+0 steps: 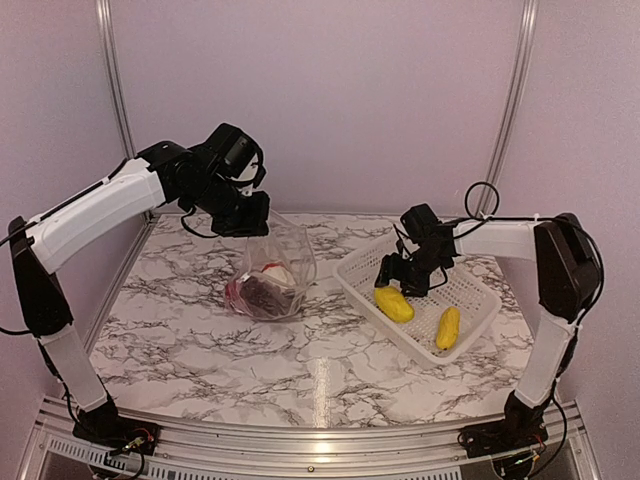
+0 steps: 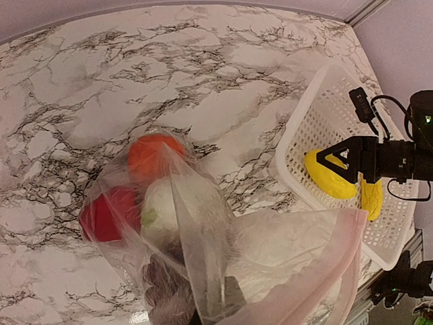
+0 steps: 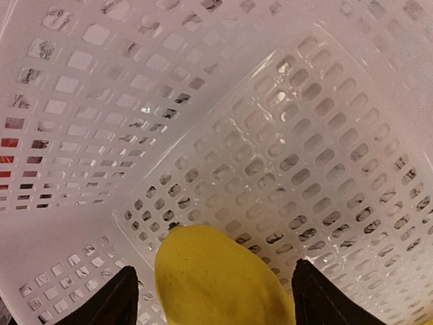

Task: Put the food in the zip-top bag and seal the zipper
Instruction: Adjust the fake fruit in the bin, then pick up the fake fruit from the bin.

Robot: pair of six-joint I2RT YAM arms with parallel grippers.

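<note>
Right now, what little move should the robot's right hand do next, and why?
Probably shut the right gripper on the yellow piece: its open jaws straddle it in the basket, and the left gripper holds the bag up.

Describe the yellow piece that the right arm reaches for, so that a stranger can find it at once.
On the marble table, look at the white lattice basket on the right. Two yellow pieces lie in it. The wanted yellow piece is nearer the clear bag, between the open jaws of the right arm; the other yellow piece lies alone.
</note>
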